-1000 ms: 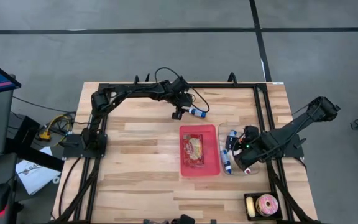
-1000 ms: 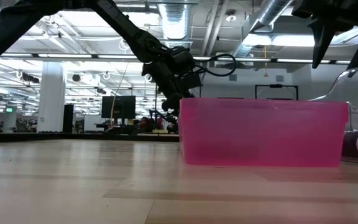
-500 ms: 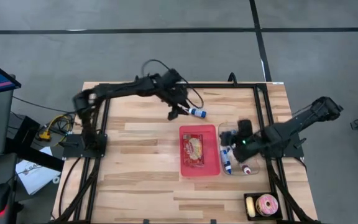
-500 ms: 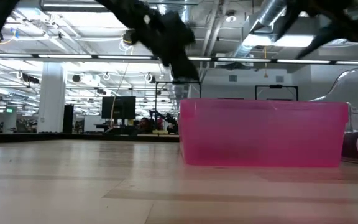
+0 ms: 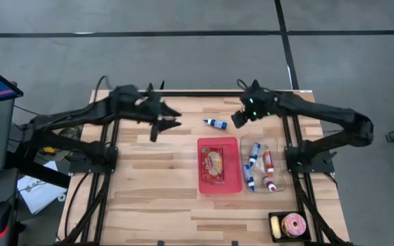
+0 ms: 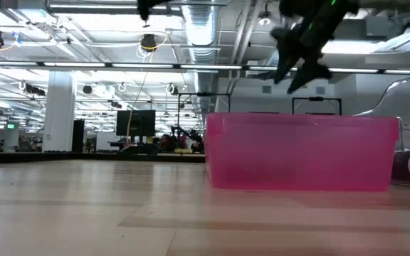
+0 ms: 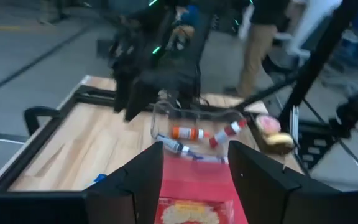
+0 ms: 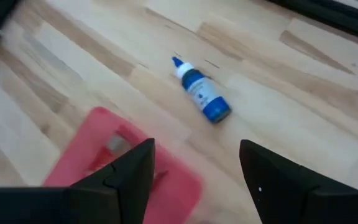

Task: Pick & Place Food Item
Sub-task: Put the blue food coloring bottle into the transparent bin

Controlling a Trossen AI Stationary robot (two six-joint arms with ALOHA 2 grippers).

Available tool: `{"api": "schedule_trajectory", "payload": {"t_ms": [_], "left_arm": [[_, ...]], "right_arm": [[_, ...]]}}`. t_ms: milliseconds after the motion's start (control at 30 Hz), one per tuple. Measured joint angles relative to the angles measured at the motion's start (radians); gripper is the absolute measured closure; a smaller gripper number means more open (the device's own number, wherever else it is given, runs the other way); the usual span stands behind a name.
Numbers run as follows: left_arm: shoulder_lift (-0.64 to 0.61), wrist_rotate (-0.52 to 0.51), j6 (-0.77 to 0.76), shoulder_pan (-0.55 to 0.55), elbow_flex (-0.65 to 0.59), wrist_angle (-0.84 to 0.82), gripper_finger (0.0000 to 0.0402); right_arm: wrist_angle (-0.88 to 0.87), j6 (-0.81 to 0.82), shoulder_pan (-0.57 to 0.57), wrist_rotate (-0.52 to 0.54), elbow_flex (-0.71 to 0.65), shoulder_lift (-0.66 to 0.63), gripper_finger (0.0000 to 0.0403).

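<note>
High view: left gripper (image 5: 172,124) withdrawn, fingers apart, empty; blue bottle (image 5: 216,124) released near worktop's far edge; right gripper (image 5: 240,117) now to the right of it, fingers spread, empty.

Table (image 5: 156,171) was a light wood plank top with a black frame round it. Sitting right on it: a pink tray (image 5: 219,166) about the middle, a clear bin (image 5: 280,164) just beside that holding small bottles, one blue bottle (image 5: 216,124) lying loose near the far edge, and a black tray (image 5: 289,225) with pastries at the near right corner.

Overhead, table-level, two wrist views
</note>
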Motion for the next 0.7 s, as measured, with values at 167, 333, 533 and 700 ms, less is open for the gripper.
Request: {"api": "schedule_trajectory", "payload": {"t_ms": [167, 333, 533, 700], "left_arm": [[-0.136, -0.253, -0.094, -0.099, -0.086, 0.013, 0.0225], [-0.169, -0.405, -0.142, -0.177, -0.098, 0.019, 0.0225], [-0.166, -0.480, -0.169, -0.227, -0.098, 0.013, 0.0225], [-0.167, -0.488, -0.186, -0.251, -0.098, 0.014, 0.0225]], "right_arm": [[0.011, -0.233, -0.105, -0.112, 0.036, 0.154, 0.0177], [0.005, -0.416, -0.084, -0.116, 0.171, 0.333, 0.0177], [-0.144, -0.501, -0.079, -0.104, 0.390, 0.591, 0.0177], [-0.217, -0.515, -0.067, -0.081, 0.500, 0.730, 0.0177]]}}
